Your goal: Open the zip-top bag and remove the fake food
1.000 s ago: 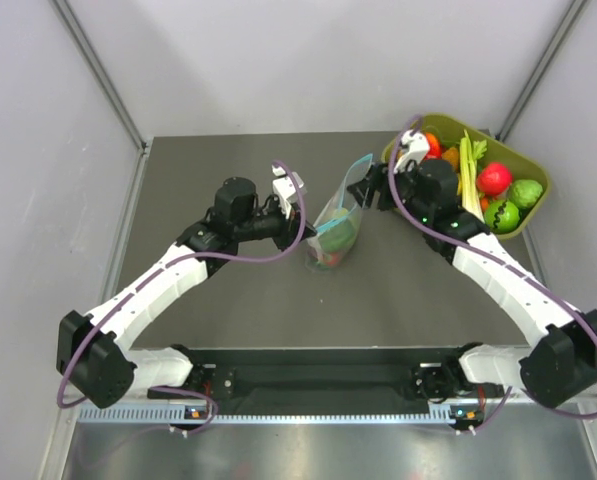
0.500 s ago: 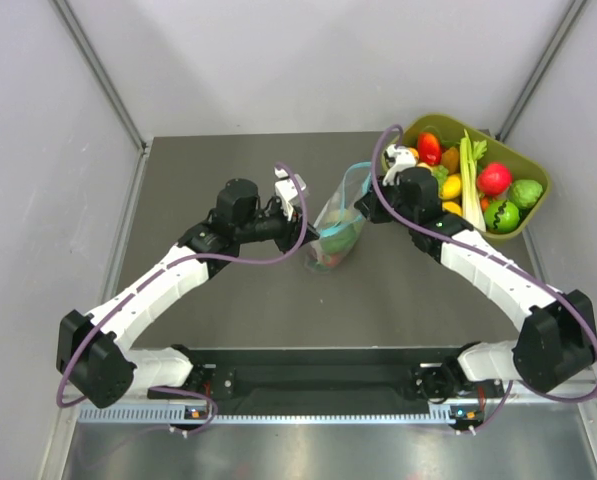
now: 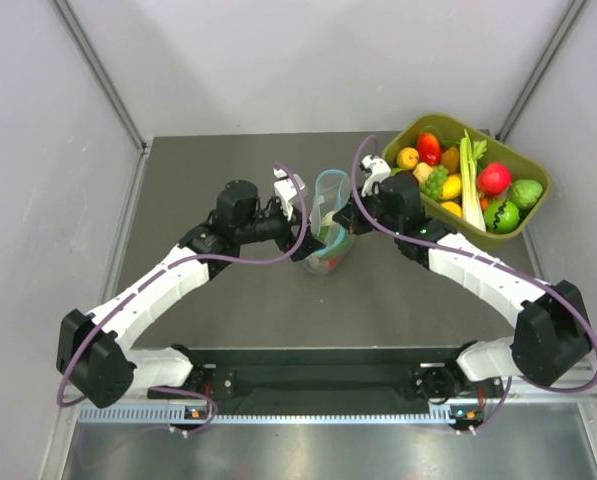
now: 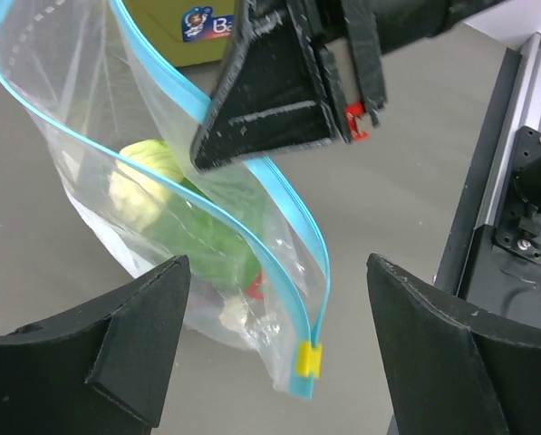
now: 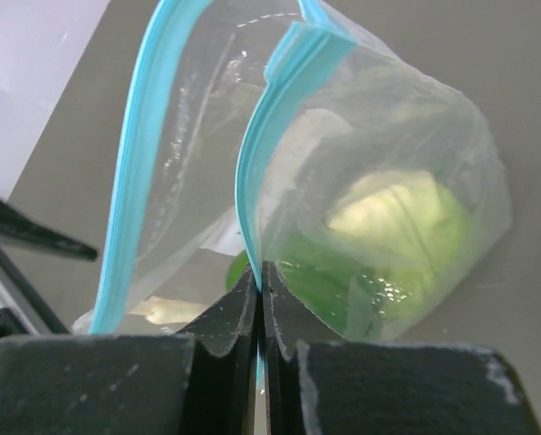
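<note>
1. The zip-top bag (image 3: pixel 328 222) stood mid-frame on the tabletop (image 3: pixel 208 170), with the fake food (image 4: pixel 152 186) inside.
2. The right gripper (image 5: pixel 260 283) pinched 1 zip strip (image 5: pixel 247 181); the left gripper (image 4: pixel 275 267) was spread and empty.
3. The film looked light, limp and slippery, so the stiffer zip strip likely offered the best hold.

Top camera hangs high behind both arms (image 3: pixel 168 282), looking down over the whole table (image 3: pixel 228 170). Left wrist camera looks in close on the zip-top bag (image 4: pixel 161 204) from one side. Right wrist camera sits tighter still on that same bag's mouth from the other side.
</note>
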Available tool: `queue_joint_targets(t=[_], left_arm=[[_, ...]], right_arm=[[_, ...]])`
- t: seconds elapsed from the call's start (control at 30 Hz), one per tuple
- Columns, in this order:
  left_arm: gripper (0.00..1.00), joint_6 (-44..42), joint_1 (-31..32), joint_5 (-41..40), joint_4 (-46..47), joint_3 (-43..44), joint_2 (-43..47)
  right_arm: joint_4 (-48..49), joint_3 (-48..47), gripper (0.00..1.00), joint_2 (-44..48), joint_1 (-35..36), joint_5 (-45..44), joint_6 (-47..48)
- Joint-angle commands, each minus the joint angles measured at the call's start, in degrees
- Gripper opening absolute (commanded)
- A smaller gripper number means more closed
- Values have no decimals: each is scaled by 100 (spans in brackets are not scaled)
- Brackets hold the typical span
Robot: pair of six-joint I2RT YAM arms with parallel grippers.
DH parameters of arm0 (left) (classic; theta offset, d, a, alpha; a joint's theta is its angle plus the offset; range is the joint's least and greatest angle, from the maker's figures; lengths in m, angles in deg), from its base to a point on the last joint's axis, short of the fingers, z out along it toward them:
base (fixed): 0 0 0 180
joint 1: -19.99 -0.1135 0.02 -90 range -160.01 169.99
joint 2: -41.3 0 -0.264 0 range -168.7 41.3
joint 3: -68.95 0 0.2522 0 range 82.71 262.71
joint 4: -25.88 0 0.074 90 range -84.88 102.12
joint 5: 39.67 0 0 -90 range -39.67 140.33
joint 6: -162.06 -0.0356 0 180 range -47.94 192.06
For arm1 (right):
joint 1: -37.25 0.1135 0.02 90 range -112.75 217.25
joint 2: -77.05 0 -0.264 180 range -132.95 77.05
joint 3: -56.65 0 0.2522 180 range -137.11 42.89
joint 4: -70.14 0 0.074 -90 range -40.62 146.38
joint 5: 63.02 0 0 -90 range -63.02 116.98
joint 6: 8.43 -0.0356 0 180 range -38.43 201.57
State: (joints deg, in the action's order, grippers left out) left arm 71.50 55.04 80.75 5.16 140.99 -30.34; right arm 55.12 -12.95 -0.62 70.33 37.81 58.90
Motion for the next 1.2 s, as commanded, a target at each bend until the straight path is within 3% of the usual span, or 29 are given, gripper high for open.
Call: queue_joint_targets(t=[0.0, 0.33, 0.43, 0.57, 0.6, 0.67, 0.97, 1.17], left_arm=[[84, 21, 28, -176, 362, -27, 1], [83, 47, 37, -1098, 239, 17, -201], [78, 204, 28, -1467, 161, 34, -263], [32, 258, 28, -2012, -112, 192, -421], [13, 267, 28, -2213, -165, 218, -439], [0, 275, 20, -2451, -270, 254, -439], [0, 108, -130, -3638, -411, 263, 70], [0, -111, -191, -3876, -192, 122, 492]], right_arm=[[310, -6, 0, 15, 172, 200, -35], [231, 37, 0, 260, 523, 464, 105], [144, 29, 0, 366, 594, 508, 149], [-102, 46, 0, 507, 638, 543, 193], [-146, 38, 0, 585, 638, 526, 237], [-322, -6, 0, 647, 630, 395, 316], [-964, -893, 0, 428, 472, -178, 896], [-1157, -965, 0, 516, 252, -423, 932]])
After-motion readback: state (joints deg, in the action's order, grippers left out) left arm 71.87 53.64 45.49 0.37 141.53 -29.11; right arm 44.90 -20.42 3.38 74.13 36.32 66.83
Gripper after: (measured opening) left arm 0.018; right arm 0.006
